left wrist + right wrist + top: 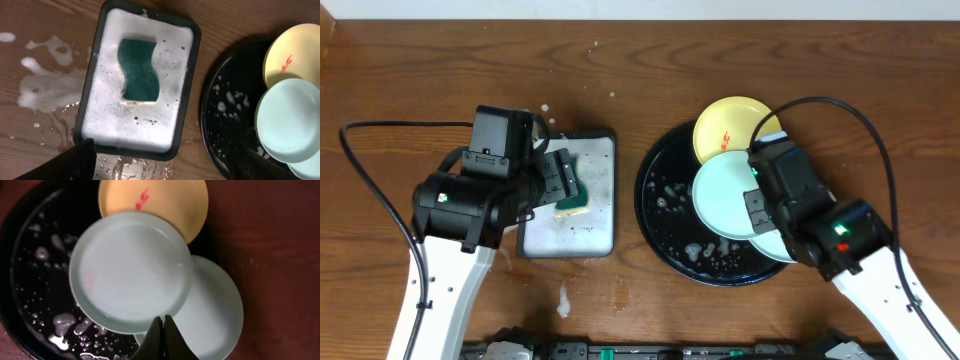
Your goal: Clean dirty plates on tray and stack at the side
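Observation:
On the round black tray (pixel 658 215) lie three plates. The yellow plate (pixel 728 125) at the back carries a red smear. A pale mint plate (pixel 130 270) rests on top, overlapping the yellow one and a second mint plate (pixel 215 310), which my right arm mostly hides in the overhead view. My right gripper (pixel 162 319) is shut, tips together over the near rim of the top mint plate, with nothing seen between them. My left gripper (pixel 162 167) is open above the soapy tray, holding nothing.
A rectangular dark-rimmed tray (pixel 194 65) full of white foam holds a green sponge (pixel 140 70), left of the black tray. Foam and water are spilled on the wooden table (pixel 45 85) beside and in front of it. Suds spot the black tray's floor (pixel 45 280).

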